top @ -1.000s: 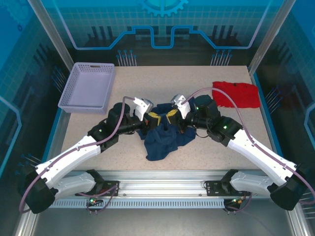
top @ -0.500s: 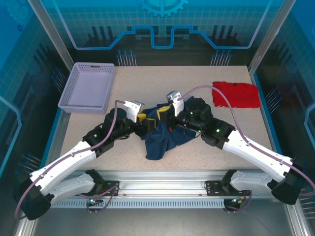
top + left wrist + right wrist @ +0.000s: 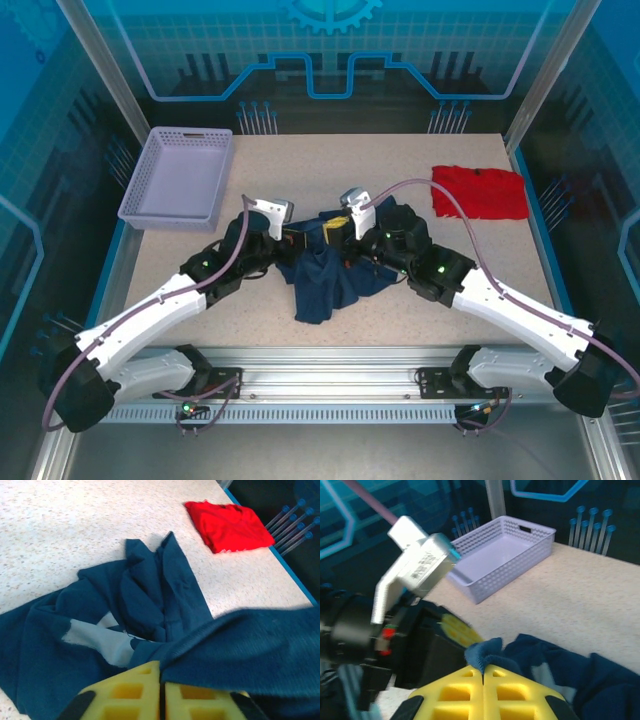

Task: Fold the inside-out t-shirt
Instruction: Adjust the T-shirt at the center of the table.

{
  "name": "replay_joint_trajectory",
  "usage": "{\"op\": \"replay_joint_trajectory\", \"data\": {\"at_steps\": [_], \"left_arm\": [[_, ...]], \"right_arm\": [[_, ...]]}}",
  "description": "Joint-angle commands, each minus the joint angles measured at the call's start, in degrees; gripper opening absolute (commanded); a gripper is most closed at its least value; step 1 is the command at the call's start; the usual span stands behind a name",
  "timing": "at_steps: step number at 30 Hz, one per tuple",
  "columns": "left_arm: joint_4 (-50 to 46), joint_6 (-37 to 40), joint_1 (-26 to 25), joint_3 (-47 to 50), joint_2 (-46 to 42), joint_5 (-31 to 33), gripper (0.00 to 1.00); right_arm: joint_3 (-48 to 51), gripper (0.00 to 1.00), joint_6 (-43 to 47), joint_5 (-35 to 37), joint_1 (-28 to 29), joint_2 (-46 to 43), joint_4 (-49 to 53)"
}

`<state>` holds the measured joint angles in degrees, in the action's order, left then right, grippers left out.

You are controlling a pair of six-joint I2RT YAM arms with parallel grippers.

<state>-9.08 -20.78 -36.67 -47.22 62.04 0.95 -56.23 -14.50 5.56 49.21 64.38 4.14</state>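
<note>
The inside-out t-shirt (image 3: 325,280), dark navy, lies bunched at the table's middle, its top edge lifted between both grippers. My left gripper (image 3: 297,240) is shut on a navy fold; in the left wrist view its yellow fingertips (image 3: 145,677) meet at the gripper (image 3: 161,667), and cloth stretches off to the right. The t-shirt (image 3: 150,595) below shows a light patch (image 3: 97,637). My right gripper (image 3: 337,229) is shut on a rolled edge of the t-shirt (image 3: 485,652), which is pinched at the gripper (image 3: 483,669). The two grippers sit close together.
A lavender basket (image 3: 180,178) stands at the back left of the table (image 3: 400,160). A bright red folded garment (image 3: 480,192) lies at the back right. The left arm's wrist camera (image 3: 417,565) hangs close to my right gripper.
The right gripper rose from the pile holding cloth. The left gripper swung left and down. The shirt now hangs narrower below them.
</note>
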Motion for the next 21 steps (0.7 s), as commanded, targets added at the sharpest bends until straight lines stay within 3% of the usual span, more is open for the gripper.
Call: {"op": "replay_joint_trajectory", "data": {"at_steps": [1, 4, 8, 13, 17, 19, 21], "left_arm": [[2.22, 0.63, 0.87, 0.31, -3.98, -17.07, 0.01], [7.26, 2.09, 0.97, 3.98, -8.53, -28.2, 0.0], [16.7, 1.04, 1.31, 9.18, -14.64, -38.19, 0.0], [24.68, -2.51, 3.7, 12.26, -16.63, -43.72, 0.0], [20.05, -2.93, 5.45, 10.57, -14.57, -37.84, 0.0], [11.09, -1.44, 5.48, 7.31, -12.66, -28.32, 0.08], [3.0, -0.4, 5.46, 4.43, -10.58, -18.54, 0.11]], "right_arm": [[-1.28, 0.0, 4.13, 12.09, 0.9, 0.01, 3.73], [-1.94, 0.0, 5.82, 15.34, 0.64, 0.69, 5.92], [-4.01, 0.0, 6.24, 13.57, -1.87, 2.02, 11.63], [-5.37, 0.0, 5.37, 1.72, -8.14, 3.27, 18.02], [-4.16, 0.0, 4.98, -8.37, -11.82, 2.48, 18.34], [-3.23, 0.0, 4.59, -10.99, -12.32, 1.25, 17.1], [-2.27, 0.0, 3.6, -13.02, -12.47, -0.08, 15.26]]}}
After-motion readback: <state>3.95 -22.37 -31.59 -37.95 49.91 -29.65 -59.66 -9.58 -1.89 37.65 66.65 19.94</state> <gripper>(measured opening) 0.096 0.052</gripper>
